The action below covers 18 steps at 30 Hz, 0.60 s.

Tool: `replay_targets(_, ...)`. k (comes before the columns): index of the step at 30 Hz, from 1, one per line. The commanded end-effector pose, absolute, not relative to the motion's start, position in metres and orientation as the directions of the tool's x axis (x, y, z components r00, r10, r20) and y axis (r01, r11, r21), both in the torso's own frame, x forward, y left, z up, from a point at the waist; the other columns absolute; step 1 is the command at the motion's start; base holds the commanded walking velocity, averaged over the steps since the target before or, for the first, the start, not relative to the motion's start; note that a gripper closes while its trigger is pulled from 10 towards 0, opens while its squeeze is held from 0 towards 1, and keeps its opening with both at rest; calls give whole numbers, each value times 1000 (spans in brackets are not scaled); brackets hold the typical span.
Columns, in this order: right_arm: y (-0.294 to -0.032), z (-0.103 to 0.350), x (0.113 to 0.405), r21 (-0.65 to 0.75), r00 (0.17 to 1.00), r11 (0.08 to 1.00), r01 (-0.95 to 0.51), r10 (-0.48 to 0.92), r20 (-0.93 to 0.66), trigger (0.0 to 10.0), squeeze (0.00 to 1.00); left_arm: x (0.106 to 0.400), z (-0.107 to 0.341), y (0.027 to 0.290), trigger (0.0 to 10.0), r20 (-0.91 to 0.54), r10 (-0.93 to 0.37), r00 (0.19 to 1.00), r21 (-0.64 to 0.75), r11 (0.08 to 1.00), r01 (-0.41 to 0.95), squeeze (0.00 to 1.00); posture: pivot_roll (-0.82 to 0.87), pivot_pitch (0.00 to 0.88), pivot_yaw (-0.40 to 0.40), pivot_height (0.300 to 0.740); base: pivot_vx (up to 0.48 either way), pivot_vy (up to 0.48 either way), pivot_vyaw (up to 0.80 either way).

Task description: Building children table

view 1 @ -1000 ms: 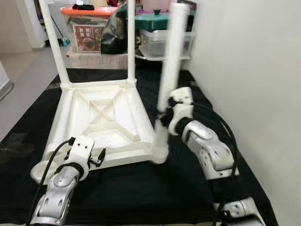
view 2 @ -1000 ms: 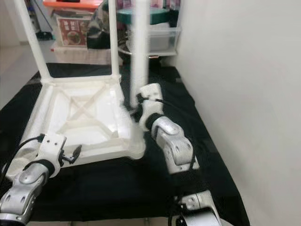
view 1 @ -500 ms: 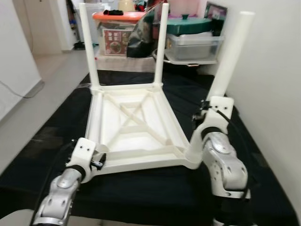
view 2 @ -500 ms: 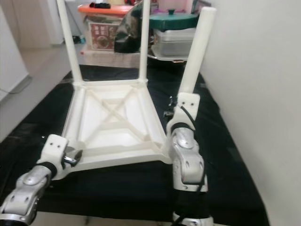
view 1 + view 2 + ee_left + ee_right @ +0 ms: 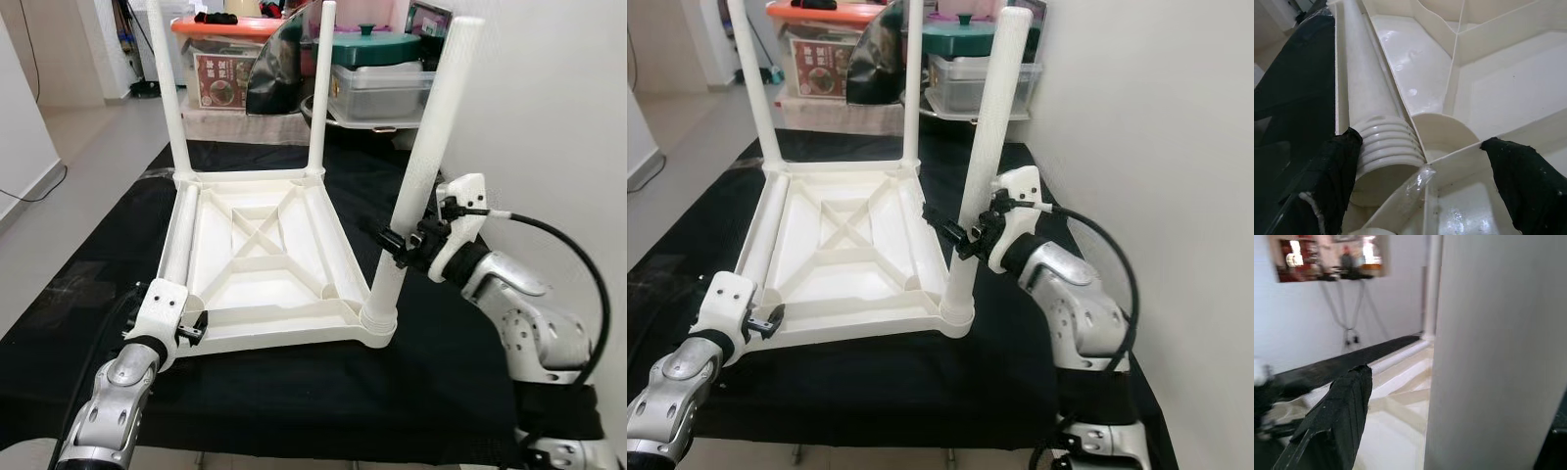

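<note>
An upturned white plastic table (image 5: pixel 294 333) lies on a black cloth. Two far legs (image 5: pixel 321 88) stand in their sockets. A third leg (image 5: pixel 431 127) stands in the near right corner, leaning slightly. My right gripper (image 5: pixel 397 245) reaches it from the right at mid height and straddles it, open; in the right wrist view a gap shows between one finger (image 5: pixel 1347 416) and the leg. A loose leg (image 5: pixel 1369 98) lies along the table's left inner edge. My left gripper (image 5: pixel 1422 142) is open around its ribbed end at the near left corner socket.
Storage boxes with an orange lid (image 5: pixel 220 24) and a teal lid (image 5: pixel 377 49) stand beyond the cloth's far edge. A white wall (image 5: pixel 549 117) runs close along the right. The black cloth (image 5: pixel 294 401) ends near me; bare floor (image 5: pixel 69 166) lies to the left.
The view has shifted. My right arm swung out to the right and its gripper now meets the near right leg from the side. The left gripper stays at the near left corner.
</note>
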State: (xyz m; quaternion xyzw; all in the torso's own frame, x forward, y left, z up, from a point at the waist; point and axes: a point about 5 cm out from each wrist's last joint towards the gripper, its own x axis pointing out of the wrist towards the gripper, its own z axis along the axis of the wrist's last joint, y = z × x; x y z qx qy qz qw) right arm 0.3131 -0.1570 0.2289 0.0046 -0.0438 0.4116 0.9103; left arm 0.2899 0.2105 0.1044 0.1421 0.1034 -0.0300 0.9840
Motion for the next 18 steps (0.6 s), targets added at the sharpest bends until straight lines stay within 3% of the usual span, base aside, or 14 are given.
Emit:
replay_targets(1,-128,215,304,-31,491,492,-870,871,36,10000,0,290,95,201,10000,-256,-66,964,252,959,132,0,103,0,-72,740,0,0,0)
replay_targets(2,-120,203,299,-31,420,420,-907,908,-2,5529,0,290,95,201,10000,-256,-66,964,253,958,133,0,111,0,-77,740,0,0,0)
replay_targets(3,-113,197,296,-15,380,380,-925,925,-12,0,0,289,96,201,10000,-256,-66,964,254,958,133,0,114,0,-79,740,0,0,0)
replay_targets(5,-110,194,296,-3,353,353,-936,936,-12,0,0,289,96,202,10000,-256,-66,964,255,958,133,0,114,0,-79,740,0,0,0)
replay_targets(7,-110,191,303,30,440,439,-898,898,12,0,0,287,96,203,10000,-257,-64,964,258,957,132,0,116,0,-74,740,0,0,0)
replay_targets(8,-110,191,303,30,440,439,-898,898,12,0,0,287,96,203,10000,-257,-64,964,258,957,132,0,116,0,-74,740,0,0,0)
replay_targets(9,-115,182,321,33,628,630,-776,776,-64,0,0,287,96,204,10000,-258,-65,964,259,956,134,0,113,0,-73,740,0,0,0)
replay_targets(10,-115,182,321,33,628,630,-776,776,-64,0,0,287,96,204,10000,-258,-65,964,259,956,134,0,113,0,-73,740,0,0,0)
replay_targets(11,-119,175,332,15,736,743,-669,666,-121,0,0,286,96,204,10000,-259,-66,964,261,956,135,0,113,0,-73,740,0,0,0)
replay_targets(13,-119,175,332,15,736,743,-669,666,-121,0,0,286,96,204,10000,-259,-66,964,261,956,135,0,113,0,-73,740,0,0,0)
replay_targets(14,-137,167,345,16,887,902,-431,427,-178,0,0,286,96,204,10000,-259,-66,964,261,956,136,0,105,0,-73,740,0,0,0)
replay_targets(15,-157,160,346,17,965,986,-168,168,-201,0,0,287,96,204,10000,-259,-68,964,261,956,137,0,104,0,-72,740,0,0,0)
replay_targets(17,-186,155,324,-11,938,959,284,-280,-204,0,0,287,95,201,10000,-258,-73,963,257,956,142,0,98,0,-68,740,0,0,0)
replay_targets(18,-186,155,324,-11,938,959,284,-280,-204,0,0,287,95,201,10000,-258,-73,963,257,956,142,0,98,0,-68,740,0,0,0)
